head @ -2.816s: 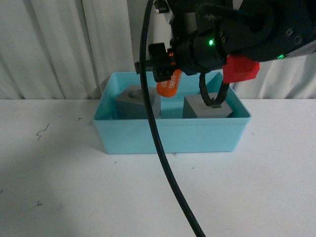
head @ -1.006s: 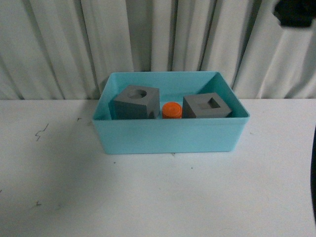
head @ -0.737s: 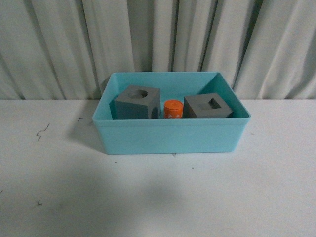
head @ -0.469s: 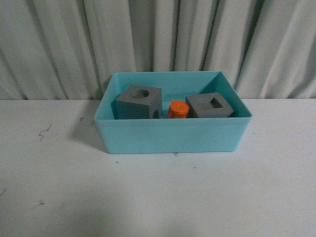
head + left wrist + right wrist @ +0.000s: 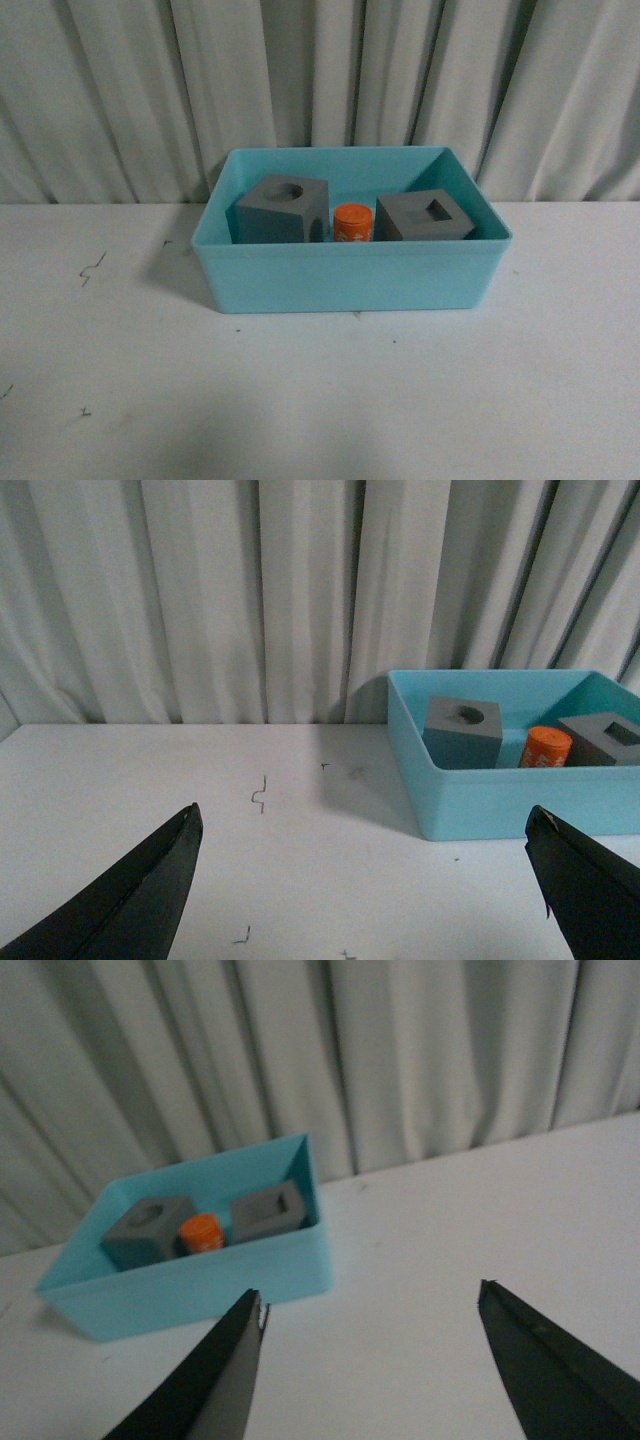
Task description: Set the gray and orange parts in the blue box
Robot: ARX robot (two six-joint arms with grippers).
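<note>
The blue box (image 5: 350,280) stands on the white table. Inside it sit the gray cube with a round recess (image 5: 282,208), the orange cylinder (image 5: 352,222) standing upright in the middle, and the gray cube with a rectangular recess (image 5: 425,215). Neither arm shows in the front view. My left gripper (image 5: 365,825) is open and empty, well above the table, back from the box (image 5: 500,800). My right gripper (image 5: 375,1305) is closing and empty, back from the box (image 5: 200,1280); the orange cylinder (image 5: 201,1232) shows between the cubes there.
A white pleated curtain (image 5: 320,80) hangs right behind the box. The white table (image 5: 320,400) bears small dark marks (image 5: 92,265) at the left.
The right arm released the orange cylinder into the box between the cubes and withdrew out of the front view. The cylinder wobbled, then stood upright. The box stayed in place.
</note>
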